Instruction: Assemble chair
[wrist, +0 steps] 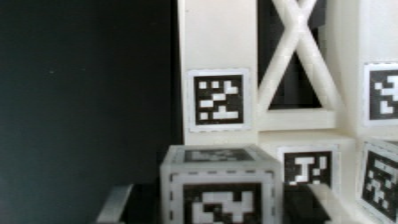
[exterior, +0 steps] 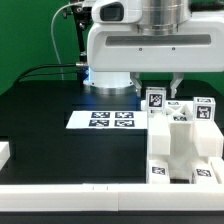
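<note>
While the grey fingers [wrist: 134, 203] sit either side of a chunky white plastic post [wrist: 219, 185] tagged with black-and-white markers, I read them as pinching that piece, though the contact itself is blurred in my wrist view. The two-finger gripper [exterior: 174, 93] hangs from the large glossy white robot arm [exterior: 135, 45] just above the small white plastic chair assembly [exterior: 180, 145]. That chair stands on the black table [exterior: 45, 120] at the exterior view's right, against a white rail [exterior: 60, 196] along the near edge. Behind the post I see a flat-lying panel with crossed slats [wrist: 294, 60]. The marker board [exterior: 105, 120] lies flat just beside the chair, toward the exterior view's left.
</note>
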### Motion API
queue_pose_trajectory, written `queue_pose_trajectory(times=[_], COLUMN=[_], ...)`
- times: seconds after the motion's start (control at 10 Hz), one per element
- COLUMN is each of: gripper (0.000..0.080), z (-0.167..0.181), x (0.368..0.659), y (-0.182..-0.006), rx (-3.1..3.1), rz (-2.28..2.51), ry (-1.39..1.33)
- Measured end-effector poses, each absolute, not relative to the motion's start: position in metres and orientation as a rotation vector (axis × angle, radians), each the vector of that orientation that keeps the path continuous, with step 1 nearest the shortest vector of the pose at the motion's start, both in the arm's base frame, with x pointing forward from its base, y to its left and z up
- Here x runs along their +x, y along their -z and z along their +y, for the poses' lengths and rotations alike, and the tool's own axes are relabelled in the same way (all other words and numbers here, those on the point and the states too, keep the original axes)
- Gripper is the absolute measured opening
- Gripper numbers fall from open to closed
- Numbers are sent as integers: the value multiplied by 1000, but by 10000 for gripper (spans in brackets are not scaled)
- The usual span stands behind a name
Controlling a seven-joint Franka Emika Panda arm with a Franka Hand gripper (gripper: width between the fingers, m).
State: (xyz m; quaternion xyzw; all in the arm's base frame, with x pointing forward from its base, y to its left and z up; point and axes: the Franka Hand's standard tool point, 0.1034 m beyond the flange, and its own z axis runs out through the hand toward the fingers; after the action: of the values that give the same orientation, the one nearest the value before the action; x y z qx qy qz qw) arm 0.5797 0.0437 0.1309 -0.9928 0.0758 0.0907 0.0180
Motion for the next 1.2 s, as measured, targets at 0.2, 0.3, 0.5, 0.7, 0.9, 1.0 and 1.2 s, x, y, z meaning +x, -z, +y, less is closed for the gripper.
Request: queue_pose_trajectory(times=[0.2,0.3,0.5,0.7,0.9,1.0,1.2], gripper=[284,284,284,284,284,284,284], z=[45,45,48,48,48,47,47], x=[580,581,581,581,580,579,582], y=[-131,-131,-130,-128,-126,-124,-124], rx=[-3083,-3084,-3084,-3085,-3086,-3087,-3090], rz=[237,238,236,235,236,236,236], ry=[-281,-271,-269,-271,-276,-275,-252])
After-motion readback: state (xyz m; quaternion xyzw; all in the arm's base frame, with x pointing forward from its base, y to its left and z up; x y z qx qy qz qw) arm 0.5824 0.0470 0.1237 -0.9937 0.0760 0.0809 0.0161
